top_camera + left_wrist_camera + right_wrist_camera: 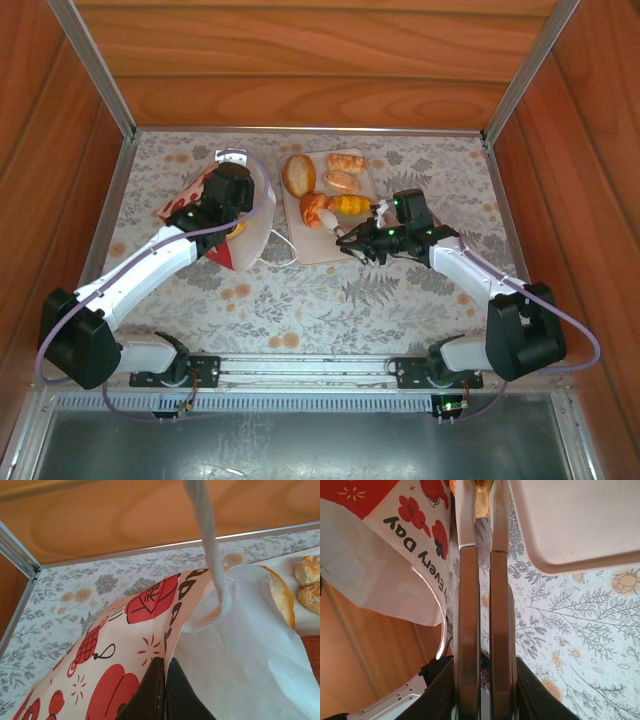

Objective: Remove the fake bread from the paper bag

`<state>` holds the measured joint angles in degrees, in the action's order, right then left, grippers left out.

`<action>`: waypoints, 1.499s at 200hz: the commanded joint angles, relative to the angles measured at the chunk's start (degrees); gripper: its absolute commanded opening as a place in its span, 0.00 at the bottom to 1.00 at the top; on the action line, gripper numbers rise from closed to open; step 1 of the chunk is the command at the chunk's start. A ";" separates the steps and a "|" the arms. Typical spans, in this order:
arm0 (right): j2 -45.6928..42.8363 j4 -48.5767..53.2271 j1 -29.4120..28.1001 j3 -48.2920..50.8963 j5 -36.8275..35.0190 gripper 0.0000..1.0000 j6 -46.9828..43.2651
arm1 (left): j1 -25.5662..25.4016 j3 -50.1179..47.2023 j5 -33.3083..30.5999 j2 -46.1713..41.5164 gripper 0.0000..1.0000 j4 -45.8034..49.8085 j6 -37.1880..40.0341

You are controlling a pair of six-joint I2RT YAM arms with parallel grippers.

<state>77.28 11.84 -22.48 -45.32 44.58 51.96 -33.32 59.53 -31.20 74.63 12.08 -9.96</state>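
On my right wrist feed, the tongs in the right fingers point(469, 605) run straight up the middle, brown below and white toward the tips. They are almost together, with a slim gap between them. A golden-orange bit point(484, 497) shows in that gap near the tips; I cannot tell if they pinch it. To their left is the paper bag point(380, 565), red and white with red flowers, its cord handle point(443, 625) curving just beside them. Upper right, a pale tray point(570, 525) corner lies on the flowered tabletop point(570, 640).
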 commanded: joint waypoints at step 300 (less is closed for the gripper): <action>5.89 4.00 -2.57 -1.18 0.66 0.48 -2.54 | 0.24 1.23 1.05 -0.74 0.00 0.32 -0.77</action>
<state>85.73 13.52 -24.77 -44.97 45.54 51.00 -33.32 59.53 -30.39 74.63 12.36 -10.07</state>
